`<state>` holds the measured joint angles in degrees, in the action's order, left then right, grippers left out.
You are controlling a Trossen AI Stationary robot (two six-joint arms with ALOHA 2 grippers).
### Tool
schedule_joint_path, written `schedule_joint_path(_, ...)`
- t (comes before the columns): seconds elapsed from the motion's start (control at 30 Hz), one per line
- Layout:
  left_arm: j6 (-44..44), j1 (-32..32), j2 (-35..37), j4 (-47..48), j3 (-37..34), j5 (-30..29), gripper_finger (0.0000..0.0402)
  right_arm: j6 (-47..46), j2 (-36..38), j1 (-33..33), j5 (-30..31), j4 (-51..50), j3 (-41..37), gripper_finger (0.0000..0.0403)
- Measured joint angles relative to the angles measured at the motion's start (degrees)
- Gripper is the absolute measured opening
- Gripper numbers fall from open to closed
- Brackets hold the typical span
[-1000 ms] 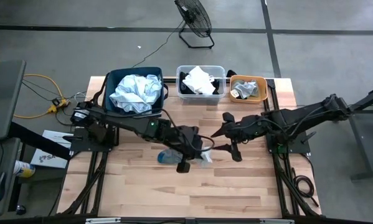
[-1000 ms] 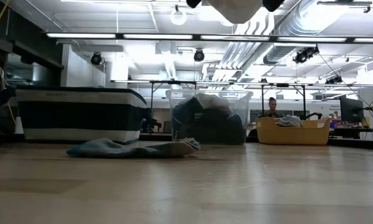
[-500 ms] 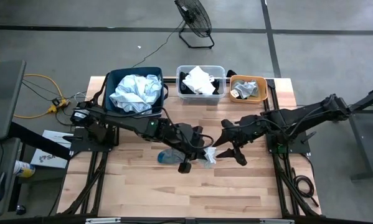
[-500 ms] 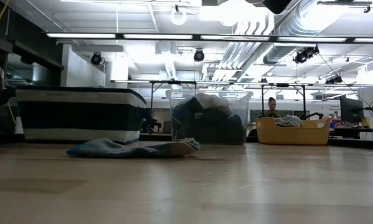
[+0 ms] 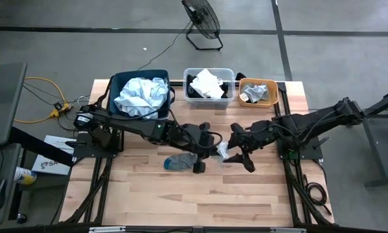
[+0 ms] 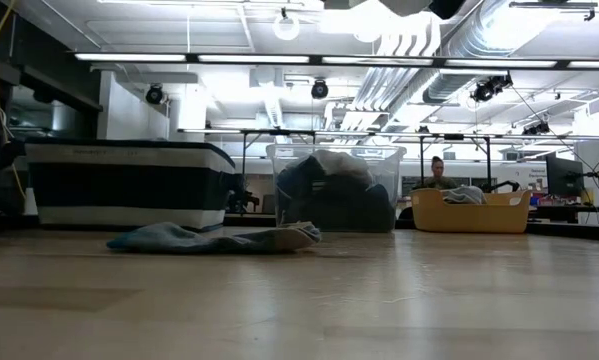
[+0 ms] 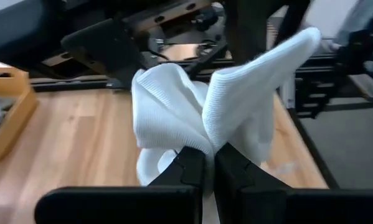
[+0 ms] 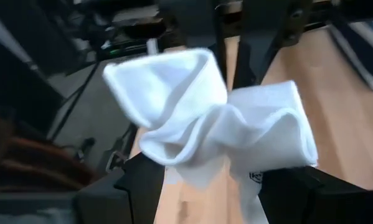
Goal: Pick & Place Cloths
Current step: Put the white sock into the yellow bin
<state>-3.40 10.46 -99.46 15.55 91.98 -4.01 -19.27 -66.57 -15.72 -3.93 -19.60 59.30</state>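
Holding a white sock (image 7: 236, 112) above mid-table, the L gripper (image 7: 209, 163) is pinching it with fingers closed on the fabric; sock is hanging clear of the wood, between both arms. R gripper (image 5: 231, 150) is sitting just beside the sock in the high view; R wrist view is showing its fingers (image 8: 142, 180) spread, one each side of the white fabric, not clamped, so reading as open; looks like a handover in progress, my judgement only.

Progress, as far as visible: navy bin (image 5: 139, 97) is holding a pale blue pile; clear tub (image 5: 208, 85) is holding white and dark pieces; orange tub (image 5: 258, 91) is holding small grey items; sorting seems well along.

Remaining: sock in the air not yet placed; one grey sock with a blue toe (image 5: 177, 162) is lying flat on the table (image 5: 245, 200) below the L arm, also showing in the low view (image 6: 209, 238); no other loose cloths seen on the wood.
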Motion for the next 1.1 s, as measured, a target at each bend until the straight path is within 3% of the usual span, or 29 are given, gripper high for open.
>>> schedule_joint_path(0.33,-0.1,0.2,0.0,-1.3,0.0,-8.9,0.0007,0.8,-0.2,0.1,3.6,0.6,0.0,0.0216)
schedule_joint_path(0.77,0.1,-0.1,0.0,-6.8,0.0,-9.2,0.0008,1.6,-0.2,-0.1,7.9,1.3,0.0,0.0212)
schedule_joint_path(0.9,0.1,-0.1,0.0,-7.1,0.0,-8.6,0.0008,1.6,-0.2,0.0,8.1,1.2,0.0,0.0176)
schedule_joint_path(1.1,-0.5,0.0,0.0,-7.1,0.0,-8.2,0.0008,1.5,-0.2,0.0,8.5,0.9,0.0,0.0072)
